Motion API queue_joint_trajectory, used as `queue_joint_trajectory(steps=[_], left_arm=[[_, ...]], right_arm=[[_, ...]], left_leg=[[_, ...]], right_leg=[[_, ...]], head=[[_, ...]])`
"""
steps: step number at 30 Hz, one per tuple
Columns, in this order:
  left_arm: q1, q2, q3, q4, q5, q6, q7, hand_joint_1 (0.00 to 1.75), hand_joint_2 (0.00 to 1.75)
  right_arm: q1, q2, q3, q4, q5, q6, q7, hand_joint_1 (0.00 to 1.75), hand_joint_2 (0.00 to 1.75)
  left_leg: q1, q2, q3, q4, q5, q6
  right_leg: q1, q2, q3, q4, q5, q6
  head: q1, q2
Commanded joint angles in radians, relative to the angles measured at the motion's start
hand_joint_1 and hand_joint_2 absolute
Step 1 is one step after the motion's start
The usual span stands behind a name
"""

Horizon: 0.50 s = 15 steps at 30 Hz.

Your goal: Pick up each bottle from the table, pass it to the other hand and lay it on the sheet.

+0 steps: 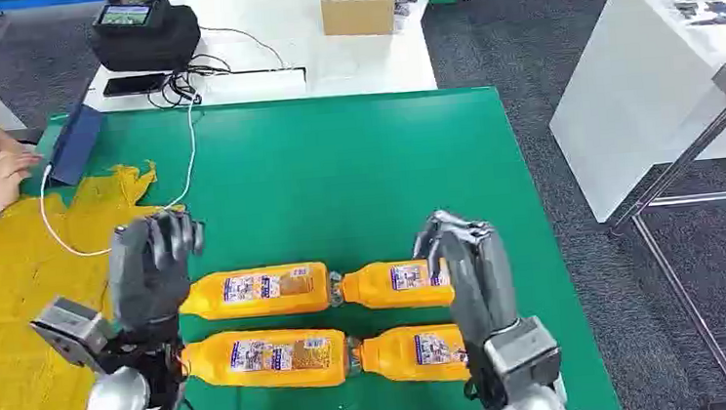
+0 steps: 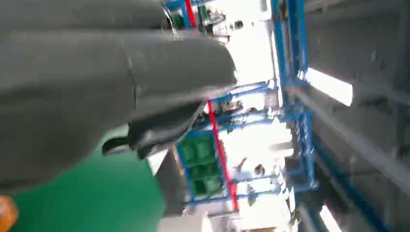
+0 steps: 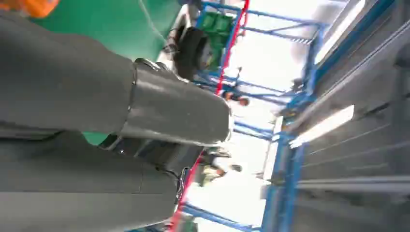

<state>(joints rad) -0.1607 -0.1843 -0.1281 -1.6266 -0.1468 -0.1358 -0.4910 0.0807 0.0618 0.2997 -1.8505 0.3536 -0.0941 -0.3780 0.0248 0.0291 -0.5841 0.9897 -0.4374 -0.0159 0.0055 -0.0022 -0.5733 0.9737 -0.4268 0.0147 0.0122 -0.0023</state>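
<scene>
Green table [image 1: 358, 186]: both robot hands raised, empty.

A matt green covering is seen on the counter [image 1: 356, 166], crinkled yellow plastic in the sheet [image 1: 16, 320], glossy orange plastic with paper-like labels in the bottles [image 1: 258, 292], and dull grey plastic on each robot hand [image 1: 149, 266].

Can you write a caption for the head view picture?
Both hands hover over four orange bottles on the green table.

Grey carpet floor [image 1: 503, 37] surrounds the green desk [image 1: 356, 166] — beyond it a white table [image 1: 358, 63], right of it another white table [image 1: 643, 85].
</scene>
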Motion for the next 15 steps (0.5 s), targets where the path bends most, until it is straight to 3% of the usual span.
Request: queue_joint_trajectory(steps=[1, 3, 4, 13, 15], left_arm=[[-0.086, -0.028, 0.054, 0.176, 0.064, -0.033, 0.087, 0.00, 0.00], [-0.094, -0.025, 0.065, 0.196, 0.068, -0.017, 0.094, 0.00, 0.00], [-0.093, -0.023, 0.065, 0.200, 0.066, -0.014, 0.094, 0.00, 0.00], [-0.082, -0.027, 0.078, 0.190, 0.036, 0.014, 0.089, 0.00, 0.00], [-0.088, -0.028, 0.083, 0.197, 0.029, 0.018, 0.093, 0.00, 0.00]], right_arm=[[-0.090, -0.038, -0.102, 0.276, 0.025, 0.116, 0.176, 0.00, 0.00], [-0.099, -0.059, -0.079, 0.286, 0.072, 0.113, 0.181, 0.00, 0.00], [-0.101, -0.065, -0.063, 0.282, 0.110, 0.105, 0.191, 0.00, 1.75], [-0.098, -0.118, 0.079, 0.261, 0.334, 0.074, 0.249, 0.00, 1.75], [-0.122, -0.187, 0.144, 0.286, 0.436, 0.130, 0.343, 0.00, 1.75]], left_leg=[[-0.001, -0.002, 0.006, -0.003, 0.000, 0.003], [0.000, 0.000, 0.004, -0.002, 0.000, 0.002], [-0.001, -0.001, 0.006, -0.003, 0.000, 0.003], [-0.001, 0.000, 0.003, -0.001, 0.000, 0.002], [-0.001, 0.000, 0.002, -0.001, 0.000, 0.002]], right_leg=[[-0.001, 0.001, 0.006, -0.003, 0.001, 0.002], [0.000, 0.001, 0.004, -0.002, 0.001, 0.001], [0.000, 0.000, 0.006, -0.003, 0.001, 0.002], [0.000, 0.000, 0.002, -0.001, 0.000, 0.001], [-0.001, 0.000, 0.002, -0.001, 0.000, 0.001]], head=[[0.000, 0.000], [0.000, 0.000], [0.000, 0.000], [0.000, 0.000], [0.000, 0.000]])
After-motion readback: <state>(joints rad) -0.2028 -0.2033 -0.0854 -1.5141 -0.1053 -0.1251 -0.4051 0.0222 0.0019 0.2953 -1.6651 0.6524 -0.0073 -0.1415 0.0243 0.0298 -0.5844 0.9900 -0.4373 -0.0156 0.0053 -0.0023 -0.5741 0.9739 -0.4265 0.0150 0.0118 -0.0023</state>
